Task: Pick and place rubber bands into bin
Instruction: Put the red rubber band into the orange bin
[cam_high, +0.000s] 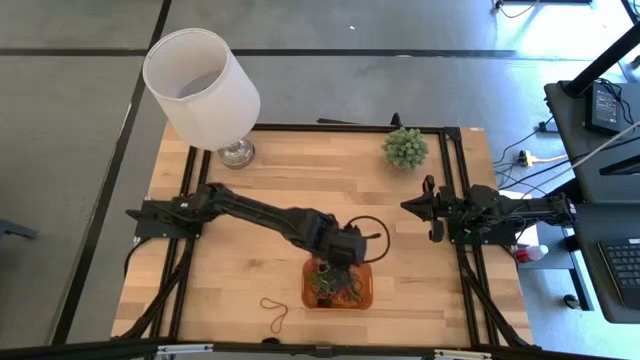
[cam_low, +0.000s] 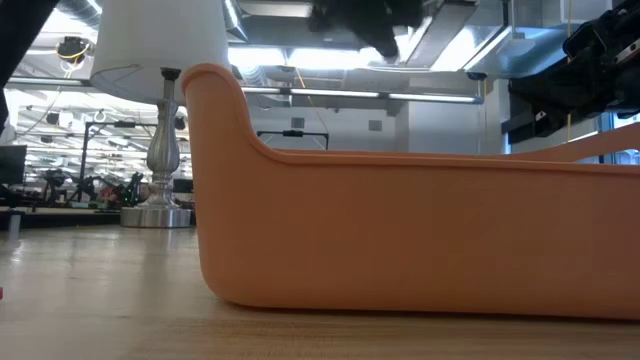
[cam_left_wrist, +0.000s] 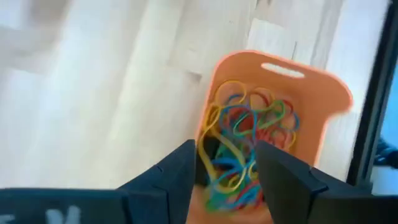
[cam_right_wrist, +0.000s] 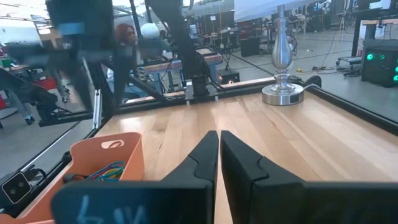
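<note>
Lying alone near the table's (cam_high: 240, 300) front edge, left of centre, is 1 red rubber band (cam_high: 276, 312), flat on the wood, apart from everything else. Just beyond it, near the middle of the front edge, sits the orange bin (cam_high: 365, 290), holding a tangle of rubber bands (cam_left_wrist: 249, 134) in yellow, blue, red and green. Low view: the bin's wall (cam_low: 400, 230) fills most of the frame, one rounded corner rising at its left end.

Left gripper (cam_left_wrist: 227, 165) hangs directly over the bin, above the pile; its 2 fingers (cam_left_wrist: 180, 171) are spread apart with nothing visible between them. The tips do not touch the bands. The left arm (cam_high: 250, 212) reaches in from the table's left edge.

Right gripper (cam_right_wrist: 219, 146) waits near the right edge, about mid-depth, pointing toward the table's centre, fingers pressed together and holding nothing. From its wrist view the bin (cam_right_wrist: 99, 155) shows off to one side with bands inside.

Farther back: a lamp (cam_high: 203, 85) with a white shade and a silver base at the back-left corner; a small green plant (cam_high: 405, 148) near the back edge, right of centre.
</note>
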